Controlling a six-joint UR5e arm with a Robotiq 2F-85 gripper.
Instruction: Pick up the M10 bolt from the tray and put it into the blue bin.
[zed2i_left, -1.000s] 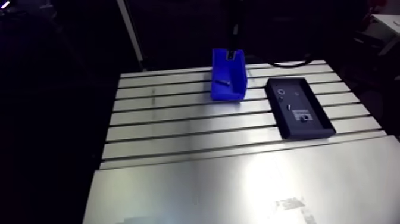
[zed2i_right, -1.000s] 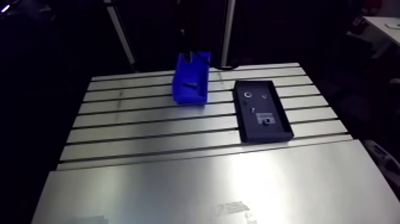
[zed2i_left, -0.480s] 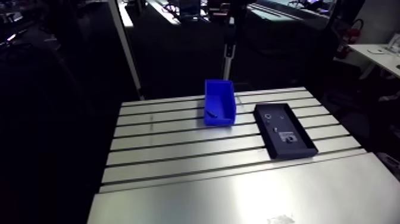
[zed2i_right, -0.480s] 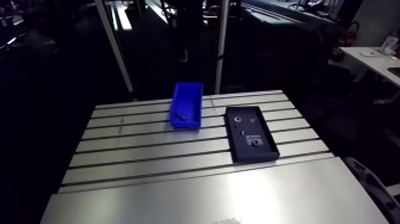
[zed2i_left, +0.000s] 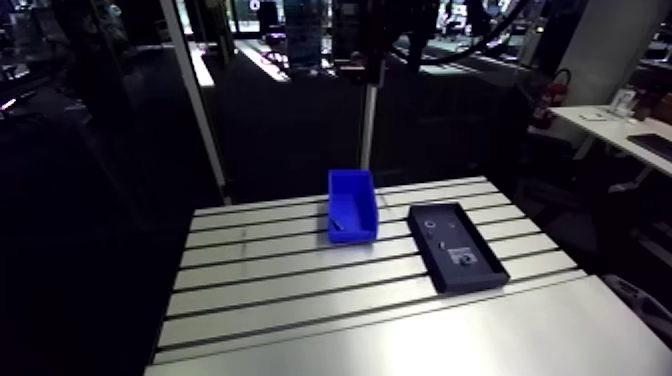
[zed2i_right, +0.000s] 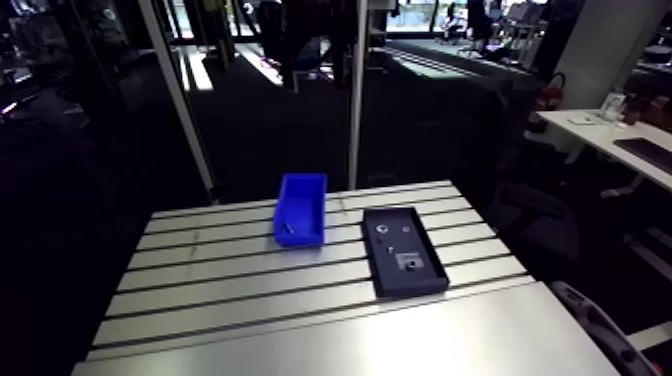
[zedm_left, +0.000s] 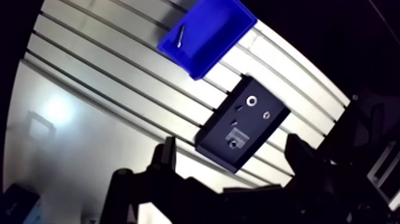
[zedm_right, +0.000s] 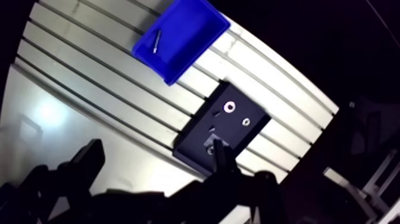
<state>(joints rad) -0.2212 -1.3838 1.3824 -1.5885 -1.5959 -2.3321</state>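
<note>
In the wrist view a slim metal bolt (zedm_left: 180, 36) lies inside the blue bin (zedm_left: 214, 30), close to one side wall. The bin stands on the slotted table next to the black tray (zedm_left: 215, 143). The tray holds a washer (zedm_left: 252, 100), a nut (zedm_left: 266, 115), a small screw and a grey block (zedm_left: 236, 134). My gripper (zedm_left: 232, 156) hangs high above the table, open, with nothing between its fingers (zedm_left: 166, 156). The arm view shows the bin (zed2i_left: 352, 205) and the tray (zed2i_left: 457, 247) side by side, the bolt (zed2i_left: 340, 226) a small dark mark in the bin.
The slotted aluminium table (zed2i_left: 260, 270) stretches wide to the left of the bin. A smooth metal sheet (zed2i_left: 400, 345) covers its near part. An upright post (zed2i_left: 367, 130) rises behind the bin, and a slanted frame bar (zed2i_left: 195, 110) stands at the table's far left corner.
The arm's camera has risen and pulled back, so bin and tray look smaller. The gripper, earlier just above the bin's far end, is now at the top edge of the arm view. Bin and tray stayed put, but the bolt shifted towards the bin's left wall.
</note>
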